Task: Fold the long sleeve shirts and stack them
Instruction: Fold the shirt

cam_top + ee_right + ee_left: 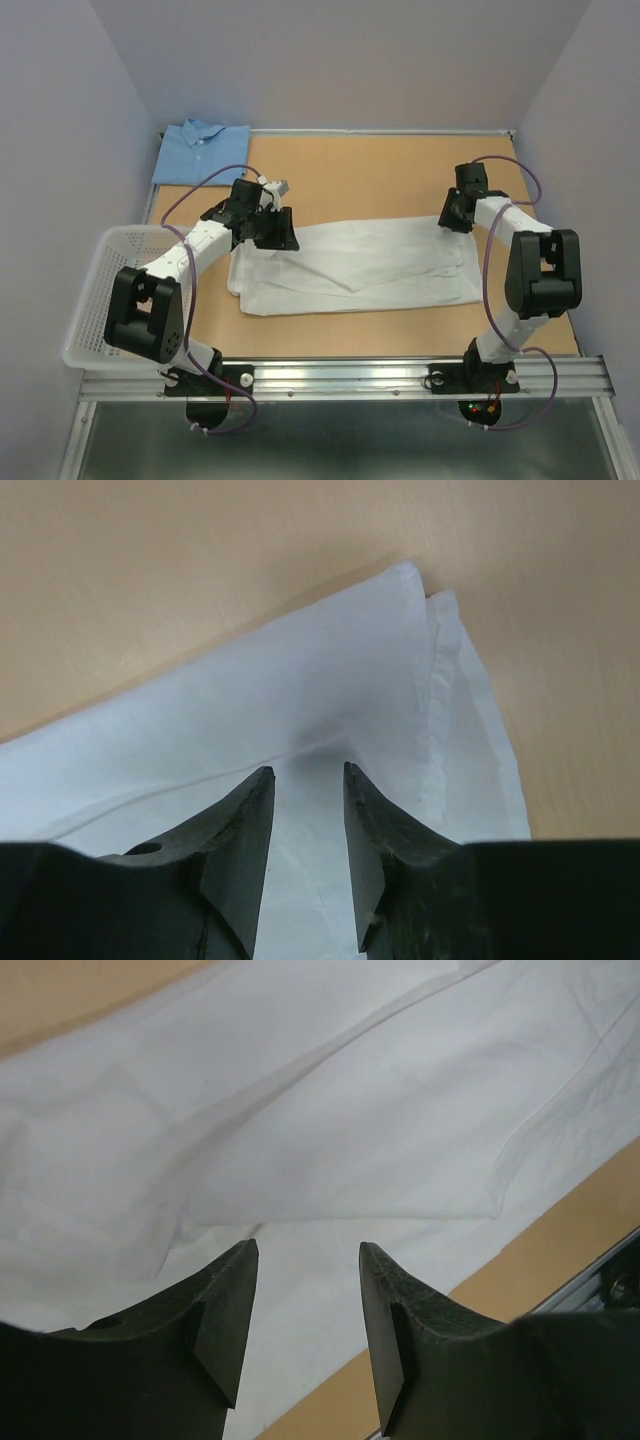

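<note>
**Two robot arms poised over a white shirt on a table**

A grey metal rail (350,378) is seen along the near edge, with both arm bases bolted to it. Beyond it lies a tan wooden table (380,170). A white plastic mesh basket (85,300) is set at the table's left edge, beside the black-and-white left arm (190,250).

A plain white cloth shirt (360,265) is laid flat across the middle of the table as a long, creased band running left to right, folded over on itself. The left jaws are held over the band's left end. In the left wrist view they are parted, with nothing between them.

The matching right arm (540,270) is bent over the band's right end. The right jaws are parted by a narrower gap, also empty, above a corner where two layered edges are shown. The left pair is clear of the cloth; whether the right pair touches it cannot be told.

At the far left corner, a light blue collared cloth shirt (200,150) is lying folded, well apart from the white one.
</note>
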Robot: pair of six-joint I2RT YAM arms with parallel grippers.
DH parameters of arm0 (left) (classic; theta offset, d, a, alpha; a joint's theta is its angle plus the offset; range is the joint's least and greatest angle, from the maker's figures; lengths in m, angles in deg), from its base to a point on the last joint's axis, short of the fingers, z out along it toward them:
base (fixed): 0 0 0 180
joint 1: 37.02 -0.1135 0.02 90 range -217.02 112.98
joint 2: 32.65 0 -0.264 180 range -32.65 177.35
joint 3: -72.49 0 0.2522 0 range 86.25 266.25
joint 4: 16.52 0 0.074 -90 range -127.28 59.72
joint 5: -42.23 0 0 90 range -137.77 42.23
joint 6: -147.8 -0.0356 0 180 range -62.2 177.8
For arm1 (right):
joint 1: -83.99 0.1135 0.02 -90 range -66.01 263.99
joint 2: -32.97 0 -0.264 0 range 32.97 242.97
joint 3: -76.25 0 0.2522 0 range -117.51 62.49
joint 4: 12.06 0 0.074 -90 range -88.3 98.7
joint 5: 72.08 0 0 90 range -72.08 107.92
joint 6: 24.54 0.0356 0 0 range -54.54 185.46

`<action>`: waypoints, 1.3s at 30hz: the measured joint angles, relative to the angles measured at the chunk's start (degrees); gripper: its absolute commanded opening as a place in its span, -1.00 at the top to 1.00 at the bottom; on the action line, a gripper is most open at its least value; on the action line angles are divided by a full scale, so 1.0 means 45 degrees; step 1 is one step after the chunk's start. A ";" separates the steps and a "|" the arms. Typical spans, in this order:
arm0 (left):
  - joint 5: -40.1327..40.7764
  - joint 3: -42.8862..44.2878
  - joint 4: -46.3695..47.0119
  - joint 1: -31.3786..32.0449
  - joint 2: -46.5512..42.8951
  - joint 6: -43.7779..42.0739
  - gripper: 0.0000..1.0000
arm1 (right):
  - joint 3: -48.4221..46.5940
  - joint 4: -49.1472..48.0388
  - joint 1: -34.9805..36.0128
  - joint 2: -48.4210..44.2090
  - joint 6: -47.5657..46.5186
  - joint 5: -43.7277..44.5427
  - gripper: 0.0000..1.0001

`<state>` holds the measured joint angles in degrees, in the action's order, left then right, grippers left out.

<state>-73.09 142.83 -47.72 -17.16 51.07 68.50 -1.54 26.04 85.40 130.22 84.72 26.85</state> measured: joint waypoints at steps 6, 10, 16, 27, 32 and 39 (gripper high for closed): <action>0.0437 -0.0418 0.0112 -0.0019 0.0000 0.0199 -0.13 | -0.0019 -0.0321 -0.0005 0.0500 -0.0146 0.0291 0.14; 0.0811 -0.0418 0.0345 -0.0024 0.0000 0.0296 -0.13 | -0.0029 -0.0476 -0.0034 0.0695 -0.0423 0.0491 0.14; 0.1214 -0.0418 0.0520 -0.0223 0.0039 0.0321 -0.13 | -0.0029 -0.0593 -0.0068 0.1248 -0.0452 0.0534 0.14; 0.1588 -0.0408 0.0865 -0.0646 0.1438 0.0214 -0.13 | -0.0029 -0.0952 -0.0068 0.1394 -0.0617 0.0534 0.63; 0.1666 -0.0408 0.0923 -0.0806 0.1642 0.0165 -0.13 | -0.0029 -0.1069 -0.0068 0.1394 -0.0680 0.0593 0.96; 0.1744 -0.0447 0.1069 -0.1020 0.1647 0.0165 -0.13 | -0.0024 -0.1112 -0.0068 0.1311 -0.0767 0.0918 0.99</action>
<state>-65.24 140.82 -42.91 -21.75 58.48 69.25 -1.65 21.03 85.09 136.12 81.27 30.98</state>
